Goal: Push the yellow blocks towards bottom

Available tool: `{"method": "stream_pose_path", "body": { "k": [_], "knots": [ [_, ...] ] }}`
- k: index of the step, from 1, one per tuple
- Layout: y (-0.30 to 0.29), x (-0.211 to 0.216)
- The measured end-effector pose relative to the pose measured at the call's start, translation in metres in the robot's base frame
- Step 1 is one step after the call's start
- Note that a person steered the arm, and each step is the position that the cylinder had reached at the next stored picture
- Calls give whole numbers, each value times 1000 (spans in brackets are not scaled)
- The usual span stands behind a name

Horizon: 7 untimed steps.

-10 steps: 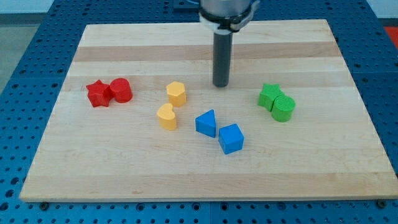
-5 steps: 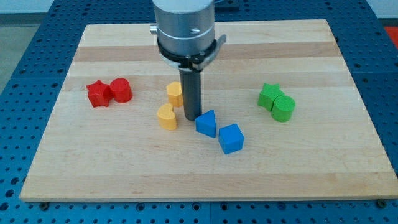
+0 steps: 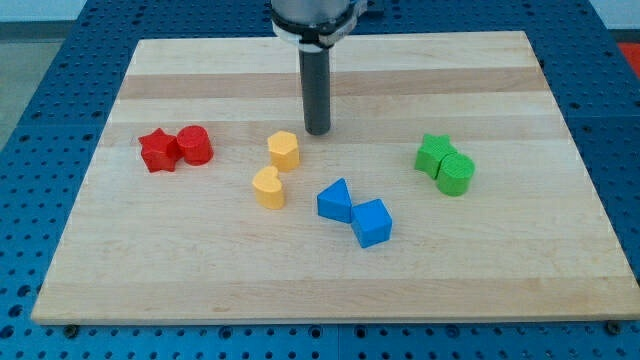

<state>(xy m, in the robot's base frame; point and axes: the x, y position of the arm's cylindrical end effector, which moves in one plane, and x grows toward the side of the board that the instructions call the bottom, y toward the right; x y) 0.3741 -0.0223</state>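
Two yellow blocks lie left of the board's middle: a yellow hexagonal block (image 3: 284,149) and, just below and left of it, a yellow heart-shaped block (image 3: 268,187). My tip (image 3: 317,132) stands on the board just to the right of and slightly above the hexagonal yellow block, a small gap apart from it. The rod rises to the view's top edge.
A red star (image 3: 157,150) and a red cylinder (image 3: 194,145) sit together at the left. A blue triangular block (image 3: 335,200) and a blue cube (image 3: 371,222) lie below the tip. A green star (image 3: 434,153) and a green cylinder (image 3: 456,173) sit at the right.
My tip went from the upper middle down between the yellow blocks and the blue triangle, then back up to beside the hexagonal yellow block. The blocks have hardly shifted.
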Motion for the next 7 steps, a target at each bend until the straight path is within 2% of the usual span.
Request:
{"method": "stream_pose_path", "body": {
  "k": [2,3,4,5,7],
  "knots": [
    [-92,4],
    [-89,3],
    [-55,-21],
    [-29,-11],
    [-52,51]
  ]
}}
